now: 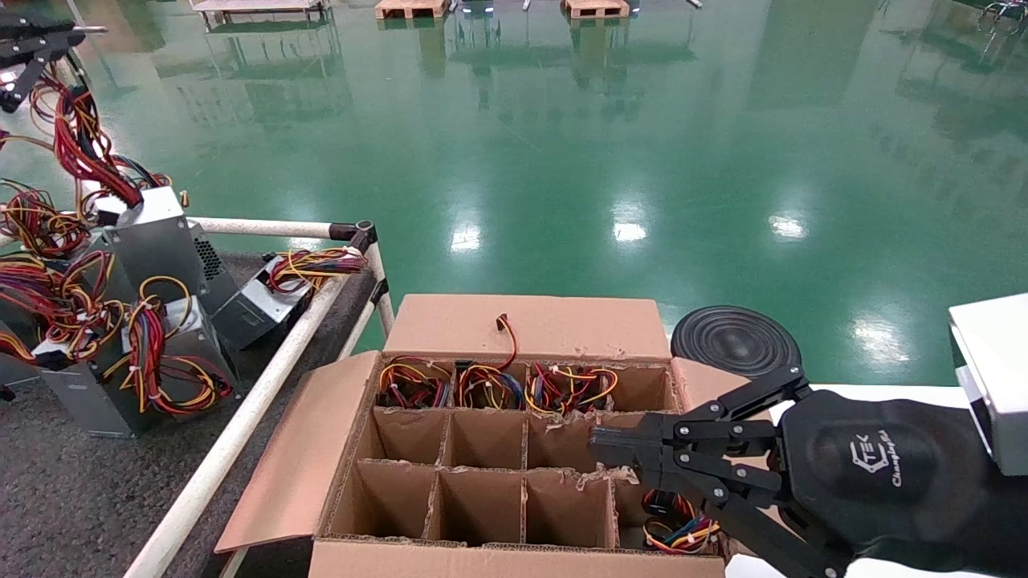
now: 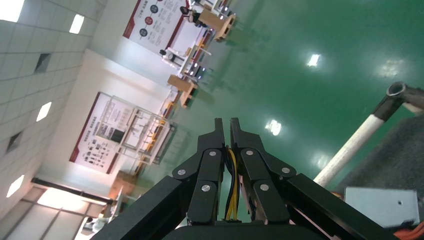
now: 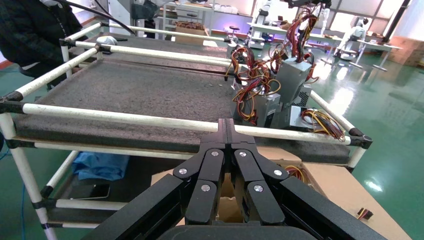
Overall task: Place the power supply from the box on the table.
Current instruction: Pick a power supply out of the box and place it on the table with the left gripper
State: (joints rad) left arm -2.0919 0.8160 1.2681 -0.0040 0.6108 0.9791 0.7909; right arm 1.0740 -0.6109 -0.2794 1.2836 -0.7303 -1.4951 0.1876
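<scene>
Shiny green floor fills the far part of the room, and the dark grey speckled table (image 1: 64, 490) with its white tube rail sits at nine o'clock. At eleven o'clock the left gripper (image 1: 24, 48) hangs high, squeezed tight on the yellow, red and black wires (image 2: 232, 175) of a plain grey metal power supply (image 1: 152, 241). That power supply dangles tilted just above the table, among other grey power supplies (image 1: 120, 377) already lying there with tangled wires. Most of the left gripper is cut off by the picture edge. The big brown cardboard box (image 1: 498, 449) with its grid of cells sits at six o'clock, flaps open. Its far cells hold more wire bundles (image 1: 490, 385), and their metal bodies are hidden deep down. At four o'clock the black right gripper (image 1: 598, 446) hovers over the box, its fingers pressed together with nothing between them. It covers part of one near cell, where only some coloured wires peek out.
</scene>
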